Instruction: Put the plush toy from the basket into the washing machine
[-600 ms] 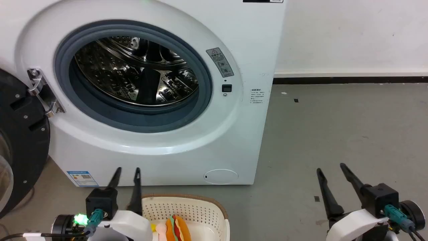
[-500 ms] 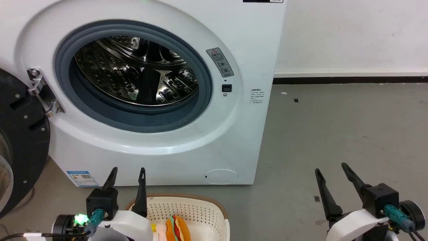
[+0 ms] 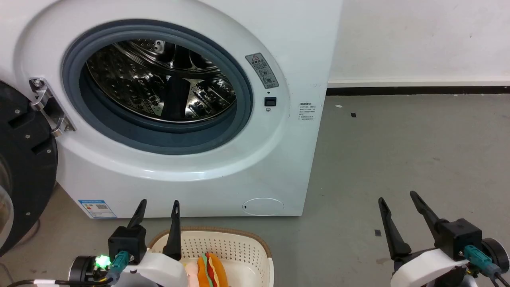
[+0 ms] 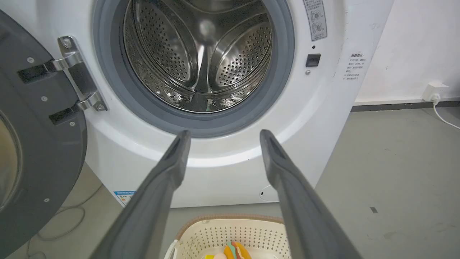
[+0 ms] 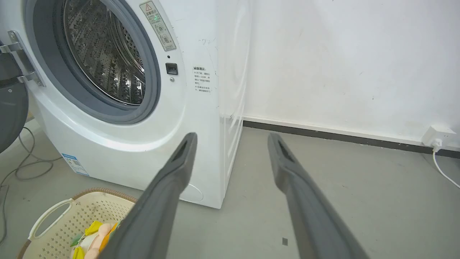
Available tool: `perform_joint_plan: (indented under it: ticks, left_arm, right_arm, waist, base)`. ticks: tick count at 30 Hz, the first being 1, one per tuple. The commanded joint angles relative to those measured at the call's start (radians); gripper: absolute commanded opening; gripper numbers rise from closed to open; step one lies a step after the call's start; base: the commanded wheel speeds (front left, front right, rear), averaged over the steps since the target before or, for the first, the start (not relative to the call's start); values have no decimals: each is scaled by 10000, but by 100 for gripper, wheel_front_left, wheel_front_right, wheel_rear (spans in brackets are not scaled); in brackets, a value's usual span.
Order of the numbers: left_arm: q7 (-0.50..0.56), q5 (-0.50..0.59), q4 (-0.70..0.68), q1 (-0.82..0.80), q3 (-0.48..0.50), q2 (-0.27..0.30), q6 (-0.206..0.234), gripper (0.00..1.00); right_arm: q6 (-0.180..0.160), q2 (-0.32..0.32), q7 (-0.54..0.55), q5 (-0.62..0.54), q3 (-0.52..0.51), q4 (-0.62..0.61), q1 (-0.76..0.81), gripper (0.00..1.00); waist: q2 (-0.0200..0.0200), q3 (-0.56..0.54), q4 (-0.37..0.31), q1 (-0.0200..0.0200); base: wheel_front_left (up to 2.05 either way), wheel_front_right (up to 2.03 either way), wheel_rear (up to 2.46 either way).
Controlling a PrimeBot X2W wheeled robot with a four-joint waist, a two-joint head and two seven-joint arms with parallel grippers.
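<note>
Soft plush toy [image 3: 211, 271] lies in the perforated basket [image 3: 239, 247] before the steel-drummed washing machine [image 3: 287, 159]; left gripper [image 3: 159, 202] and right gripper [image 3: 396, 196] gape empty.

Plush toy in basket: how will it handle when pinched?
The plush toy looks soft and stuffed, so it probably squashes and feels light. Its burger and pink figure look joined, so one part may dangle. Fabric likely grips, not slips.
</note>
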Motion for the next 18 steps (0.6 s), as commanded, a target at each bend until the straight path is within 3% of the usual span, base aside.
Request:
perform_joint_plan:
  ticks: [1,18]
  left_arm:
    - [-88,-88,78,-17,-79,0,39,100]
    - [-443,-240,1006,-395,-446,2,-28,100]
  right_arm:
    - [1,0,-99,74,-26,-59,-1,100]
    - [2,-1,-453,281,-72,-212,-156,100]
  waist:
    - [0,34,-9,0]
    - [0,631,-131,0]
  base:
    - [0,0,0]
    - [0,0,0]
